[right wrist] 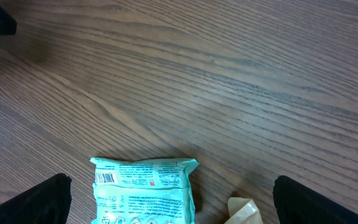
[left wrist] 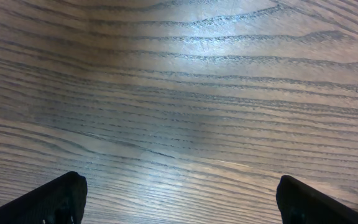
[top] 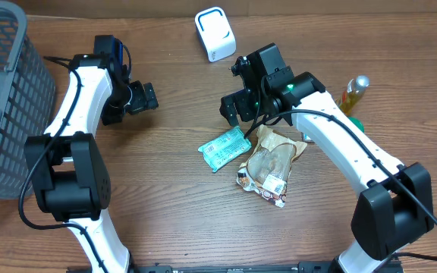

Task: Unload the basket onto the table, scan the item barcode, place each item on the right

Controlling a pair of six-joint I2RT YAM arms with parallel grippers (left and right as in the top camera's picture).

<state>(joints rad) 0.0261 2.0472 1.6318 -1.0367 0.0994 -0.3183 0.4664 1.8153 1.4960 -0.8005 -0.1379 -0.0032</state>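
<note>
Between the right fingers (right wrist: 39, 202), which are spread wide, nothing is held; only bare wood, the top part of a green packet (right wrist: 145, 190) and a corner of a brown bag are seen just below them. A small barcode (right wrist: 104, 178) is printed on the packet's upper left corner and faces upward. The packet is laid flat on the desk (top: 173, 212), and from overhead it is found near the middle, just below and to the left of the right fingers. A brown snack bag (top: 268, 167) is set just beside the packet, its corner close to the packet's edge; whether the two touch cannot be told.

The left fingers (left wrist: 55, 199) are likewise spread, with nothing but wood grain between them. They are hung over a bare patch of the desk, well apart from both packages.

Further out, a white box-shaped device (top: 215, 34) is stood at the far edge of the desk and is judged to be the scanner. A bottle (top: 353, 95) is placed to the right, behind the right arm, and a grey basket (top: 2, 98) is kept at the left edge.

No step of the task is judged to be completed: no item is lifted, and no barcode is presented to the device. A package has yet to be gripped, carried across and turned so that its code is faced toward the scanner.
</note>
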